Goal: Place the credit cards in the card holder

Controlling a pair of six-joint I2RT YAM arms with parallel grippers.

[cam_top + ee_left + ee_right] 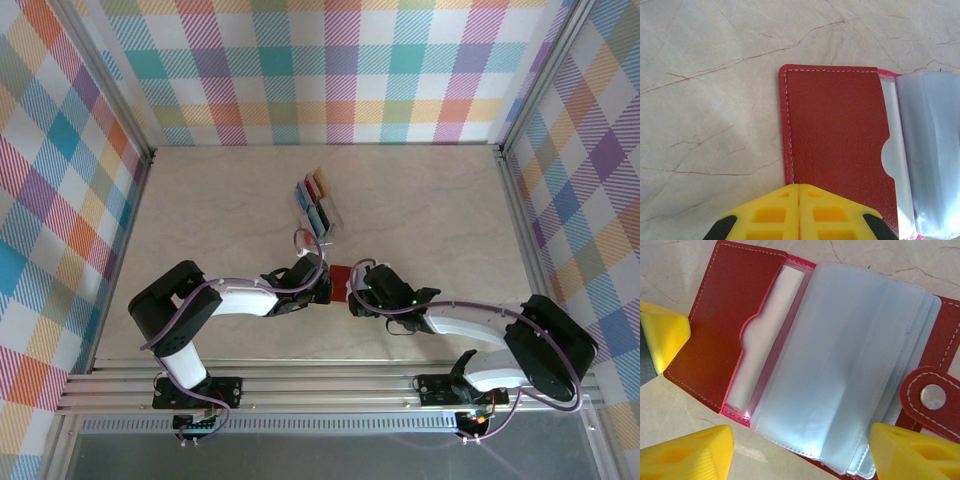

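Observation:
The red card holder [338, 279] lies open on the table between my two grippers. In the left wrist view its red inner pocket [835, 145] is on the left and the clear sleeves [932, 150] on the right. My left gripper [799, 186] is shut, its yellow tips resting at the near edge of the holder's left cover. My right gripper [800, 455] is open, its fingers [690, 455] standing wide on either side of the fanned clear sleeves [840, 365], with nothing gripped. The snap tab [932, 397] lies at the right. The credit cards [318, 200], gold, red, blue and teal, stand in a clear rack farther back.
The clear slotted rack [330, 226] stands just beyond the holder, close to the left arm's wrist. Checked walls [330, 70] close in the marbled table [440, 220] on three sides. Open tabletop lies left and right of the rack.

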